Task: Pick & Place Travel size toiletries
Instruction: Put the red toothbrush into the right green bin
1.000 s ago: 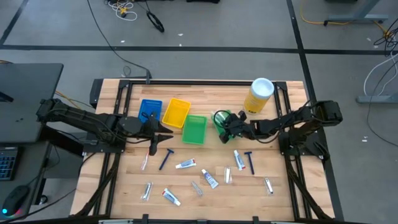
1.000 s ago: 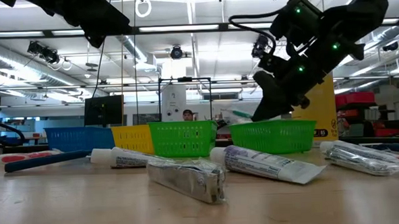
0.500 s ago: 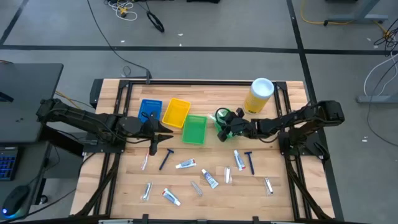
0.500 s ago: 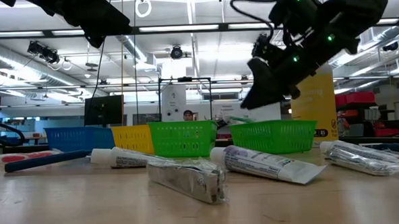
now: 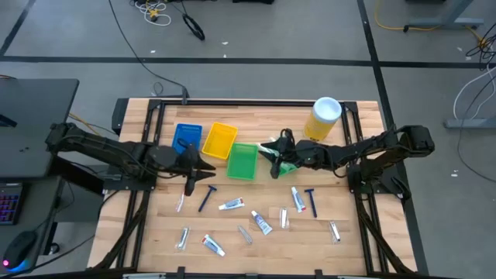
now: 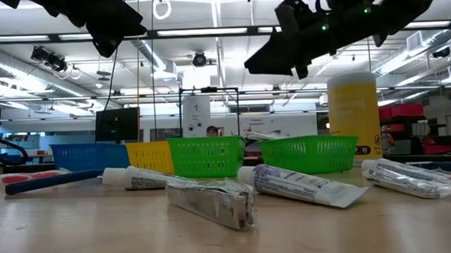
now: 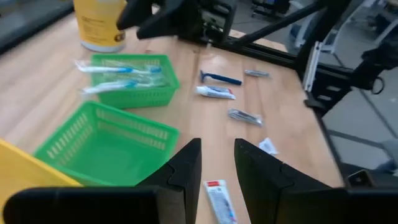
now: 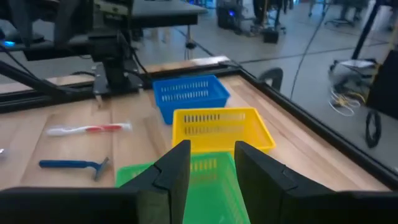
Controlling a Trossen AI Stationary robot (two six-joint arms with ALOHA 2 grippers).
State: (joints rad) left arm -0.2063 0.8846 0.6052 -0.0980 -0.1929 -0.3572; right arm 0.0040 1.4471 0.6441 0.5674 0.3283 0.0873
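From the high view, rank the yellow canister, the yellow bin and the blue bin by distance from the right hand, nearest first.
Measured from the right hand:
1. Yellow canister, behind it toward the table's far right corner.
2. Yellow bin, across the green bin on the left.
3. Blue bin, farthest left.

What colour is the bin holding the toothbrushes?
Green; the bin with the toothbrushes shows best in the left wrist view.

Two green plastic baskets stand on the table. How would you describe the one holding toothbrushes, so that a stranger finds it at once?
Find the tall yellow canister with a white lid on the wooden table. The small green plastic basket stands beside it, below the right gripper. Unlike the empty green basket nearby, it holds white-and-blue toothbrushes.
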